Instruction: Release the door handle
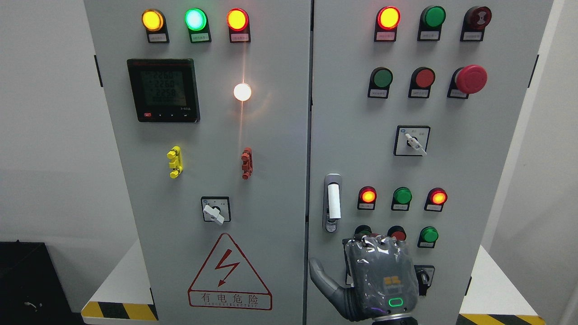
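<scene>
While your right hand [377,280] is closed, thumb spread, holding nothing, the door handle [333,202] stands free just above-left on the grey cabinet's right door [474,180]; white walls [49,135] flank you.

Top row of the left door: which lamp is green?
The middle lamp. It glows green between two lamps, an amber one at the left and a red one at the right.
</scene>
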Controlling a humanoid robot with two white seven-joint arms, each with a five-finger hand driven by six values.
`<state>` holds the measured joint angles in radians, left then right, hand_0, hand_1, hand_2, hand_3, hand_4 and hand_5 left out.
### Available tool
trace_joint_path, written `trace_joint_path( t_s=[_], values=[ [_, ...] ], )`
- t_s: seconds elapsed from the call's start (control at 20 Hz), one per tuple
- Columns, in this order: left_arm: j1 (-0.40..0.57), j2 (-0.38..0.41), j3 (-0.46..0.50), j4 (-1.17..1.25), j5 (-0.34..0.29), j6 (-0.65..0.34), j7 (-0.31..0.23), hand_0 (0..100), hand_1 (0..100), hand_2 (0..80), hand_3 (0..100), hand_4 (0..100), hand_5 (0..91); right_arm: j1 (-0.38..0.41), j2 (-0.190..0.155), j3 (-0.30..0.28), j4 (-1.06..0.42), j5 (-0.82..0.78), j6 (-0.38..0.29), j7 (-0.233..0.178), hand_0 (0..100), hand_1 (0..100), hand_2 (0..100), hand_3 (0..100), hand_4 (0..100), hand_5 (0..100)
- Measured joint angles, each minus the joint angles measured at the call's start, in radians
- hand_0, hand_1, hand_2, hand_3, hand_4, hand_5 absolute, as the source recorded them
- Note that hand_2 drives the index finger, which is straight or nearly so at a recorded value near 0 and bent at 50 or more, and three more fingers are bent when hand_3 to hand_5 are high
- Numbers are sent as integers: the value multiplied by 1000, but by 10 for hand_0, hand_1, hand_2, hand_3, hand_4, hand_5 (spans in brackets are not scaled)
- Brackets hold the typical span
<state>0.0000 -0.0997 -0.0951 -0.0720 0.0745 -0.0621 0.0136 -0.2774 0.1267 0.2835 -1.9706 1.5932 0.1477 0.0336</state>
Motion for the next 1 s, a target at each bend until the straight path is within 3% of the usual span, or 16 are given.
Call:
trace_joint_path(
  t_s=[0.35,0.6,1.0],
  values=[
    [0,0,0,0,0,0,0,120,556,0,0,0,0,-58,1,-3,49,1,15,1,228,219,971,1000,1000,985],
    [0,0,0,0,0,0,0,120,556,0,0,0,0,-93,1,-4,78,2,36,1,313,241,968,1000,1000,983],
    [0,0,0,0,0,0,0,120,556,0,0,0,0,-137,1,-8,117,2,56,2,330,248,975,1000,1000,983]
  ],
)
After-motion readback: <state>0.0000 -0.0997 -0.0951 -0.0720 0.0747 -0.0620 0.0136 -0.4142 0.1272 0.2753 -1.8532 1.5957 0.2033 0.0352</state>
